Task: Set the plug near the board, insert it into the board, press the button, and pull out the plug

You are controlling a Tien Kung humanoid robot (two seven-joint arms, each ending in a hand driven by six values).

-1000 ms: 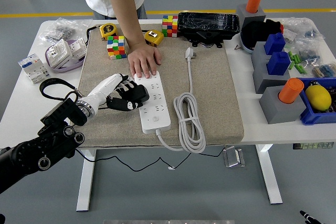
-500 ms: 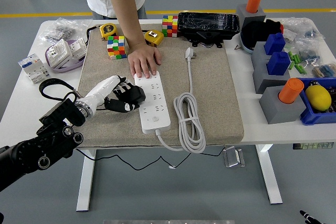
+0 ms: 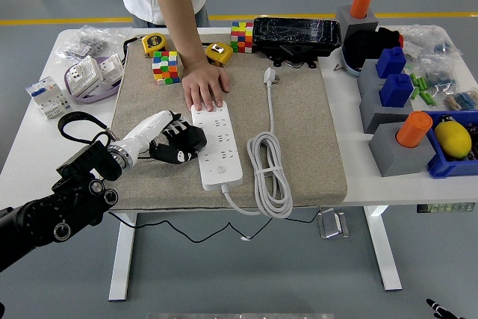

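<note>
A white power strip lies lengthwise on the beige mat, its button near the front end. My left hand sits just left of the strip's middle, black fingers curled around a dark plug that is hard to make out against them. A thin black cable hangs below the table's front edge. A person's hand presses flat on the strip's far end. The strip's own white cord lies coiled to its right, ending in a white plug.
Cubes and yellow tape measures line the mat's far edge beside a black case. Grey blocks with orange and blue pegs and a blue bin stand at the right. Small boxes sit at far left.
My left hand has drawn back leftward, from over the strip's left edge to just beside it. The person's hand stays on the strip's far end.
</note>
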